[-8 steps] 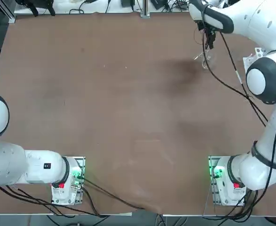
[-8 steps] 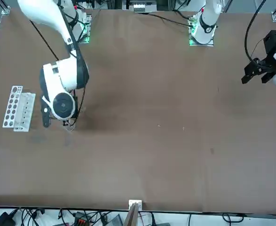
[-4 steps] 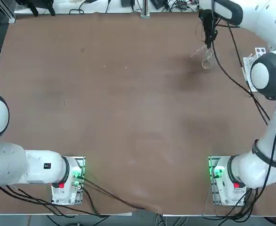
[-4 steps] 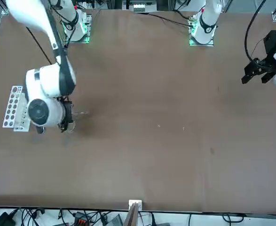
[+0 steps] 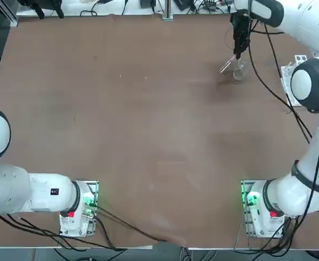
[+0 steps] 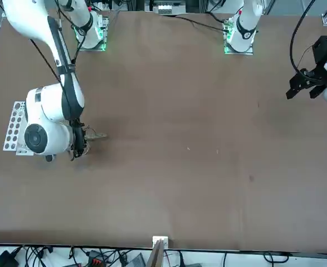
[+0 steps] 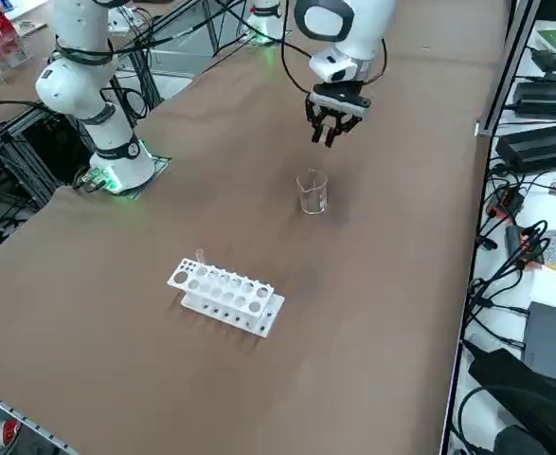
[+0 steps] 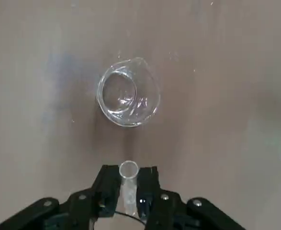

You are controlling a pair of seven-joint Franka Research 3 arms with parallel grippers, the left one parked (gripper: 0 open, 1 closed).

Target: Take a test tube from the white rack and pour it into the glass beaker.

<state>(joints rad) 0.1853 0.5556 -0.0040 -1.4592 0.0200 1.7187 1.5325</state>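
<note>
Over the past second the working right arm's wrist has moved and turned only a little, and the tilt of the tube it carries has changed only slightly. The right gripper (image 8: 129,186) now hangs above the brown table (image 5: 148,119) with its two fingers (image 8: 109,184) pinched on the test tube (image 8: 129,178), whose open round mouth shows between them in the wrist view. In the overhead view the gripper (image 5: 238,48) sits at about 12 o'clock from the glass beaker (image 5: 238,72), just beside it, and the test tube (image 5: 227,64) slants out toward 8 o'clock, at the beaker's left rim. Seen from the robot's right side, the gripper (image 7: 332,126) hovers clear of the tabletop with the glass beaker (image 7: 312,192) standing upright below it, toward 6 o'clock. The white rack (image 7: 224,297) lies well apart from the beaker, farther down that picture at roughly 7 o'clock, its rows of round holes facing up. In the front view the rack (image 6: 15,128) shows partly behind the arm's white wrist, at 9 o'clock from the gripper (image 6: 81,140).
</note>
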